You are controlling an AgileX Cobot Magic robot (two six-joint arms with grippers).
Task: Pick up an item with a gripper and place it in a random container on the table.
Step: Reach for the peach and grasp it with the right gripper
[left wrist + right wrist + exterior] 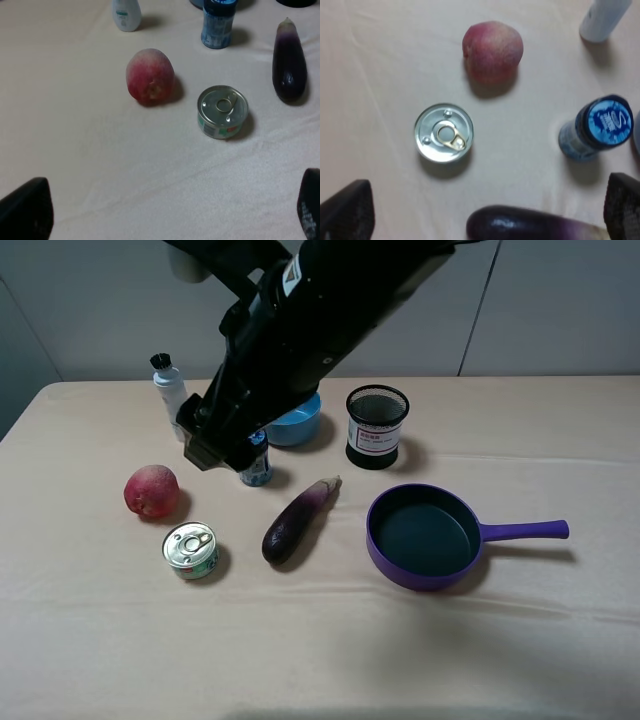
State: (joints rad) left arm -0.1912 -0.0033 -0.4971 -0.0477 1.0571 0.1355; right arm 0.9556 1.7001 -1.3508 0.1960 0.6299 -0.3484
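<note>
Matt cloth, dull and glossy skins, bright metal

The bench [100, 640] is covered in soft, faintly creased matt cloth. The peach [150, 76] is seen with a dull, velvety skin, the eggplant [289, 65] with a smooth, glossy one. The tin can [443, 132] is made of shiny metal, its top brightly polished. The pan [425, 537] is smoothly coated, and the cup [377, 426] is formed of fine black mesh.

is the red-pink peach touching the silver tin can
Apart: the left wrist view shows bare table between round red-pink peach and silver tin can.
</note>
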